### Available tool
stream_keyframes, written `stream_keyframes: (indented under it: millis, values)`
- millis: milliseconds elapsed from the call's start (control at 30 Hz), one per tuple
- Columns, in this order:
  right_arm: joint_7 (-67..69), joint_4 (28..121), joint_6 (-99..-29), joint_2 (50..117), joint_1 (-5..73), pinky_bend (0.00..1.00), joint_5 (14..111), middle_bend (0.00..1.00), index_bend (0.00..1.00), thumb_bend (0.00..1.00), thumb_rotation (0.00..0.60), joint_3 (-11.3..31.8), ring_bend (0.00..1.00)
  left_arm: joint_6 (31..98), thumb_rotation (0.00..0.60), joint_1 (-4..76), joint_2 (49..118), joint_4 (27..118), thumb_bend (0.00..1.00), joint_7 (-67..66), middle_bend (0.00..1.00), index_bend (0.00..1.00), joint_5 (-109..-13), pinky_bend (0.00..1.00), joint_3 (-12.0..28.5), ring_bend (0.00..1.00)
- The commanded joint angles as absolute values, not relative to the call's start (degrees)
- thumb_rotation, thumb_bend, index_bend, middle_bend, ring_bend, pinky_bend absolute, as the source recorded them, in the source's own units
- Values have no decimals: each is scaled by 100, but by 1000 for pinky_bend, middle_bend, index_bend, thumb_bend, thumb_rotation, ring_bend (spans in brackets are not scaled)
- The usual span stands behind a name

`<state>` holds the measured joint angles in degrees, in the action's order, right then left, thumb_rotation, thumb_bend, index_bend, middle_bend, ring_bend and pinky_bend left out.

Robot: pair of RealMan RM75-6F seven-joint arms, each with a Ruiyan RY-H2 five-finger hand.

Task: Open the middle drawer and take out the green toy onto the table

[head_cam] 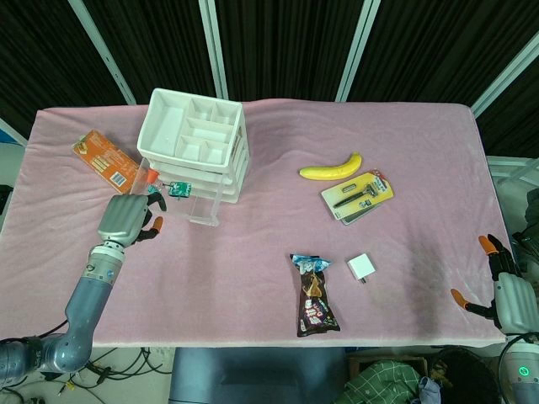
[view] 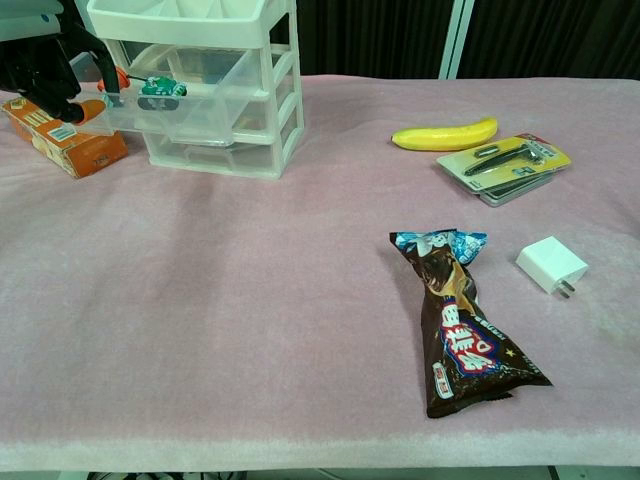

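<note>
The left hand (head_cam: 125, 219) gripped the front of the pulled-out top drawer (head_cam: 178, 200) of the white drawer unit (head_cam: 195, 141), the green toy (head_cam: 179, 189) lying inside, while the right hand (head_cam: 508, 290) rested fingers spread at the pink table's (head_cam: 253, 252) edge

Drawer unit (head_cam: 195, 143) at upper left of the table (head_cam: 253, 286), top drawer (head_cam: 181, 195) pulled out.
Toy (head_cam: 179, 188) lies in the drawer; banana (head_cam: 330, 167) behind razor pack (head_cam: 359, 195) at right; snack bag (head_cam: 313, 295) left of charger (head_cam: 362, 268), lower centre.
</note>
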<state>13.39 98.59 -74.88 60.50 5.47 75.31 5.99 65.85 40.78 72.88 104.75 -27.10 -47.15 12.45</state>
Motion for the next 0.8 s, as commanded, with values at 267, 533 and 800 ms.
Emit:
stream_keyframes:
  millis: [267, 533, 800]
  values:
    - [1335, 9870, -7493, 6049, 544, 136, 7546, 0, 32, 118, 600, 594, 0, 6601, 600, 4109, 7225, 10485, 363, -2680, 1000, 350, -4737, 951, 1317, 985]
    - [1356, 9869, -7492, 6049, 542, 137, 7554, 0, 32, 118, 600, 592, 0, 6660, 600, 4188, 6914, 10763, 237, -2821, 1000, 301, -4760, 951, 1475, 985]
    - [1379, 9875, -7473, 6047, 545, 136, 7549, 0, 32, 118, 600, 590, 0, 6542, 600, 4553, 6372, 11131, 188, -3423, 1000, 291, -4427, 998, 1744, 1000]
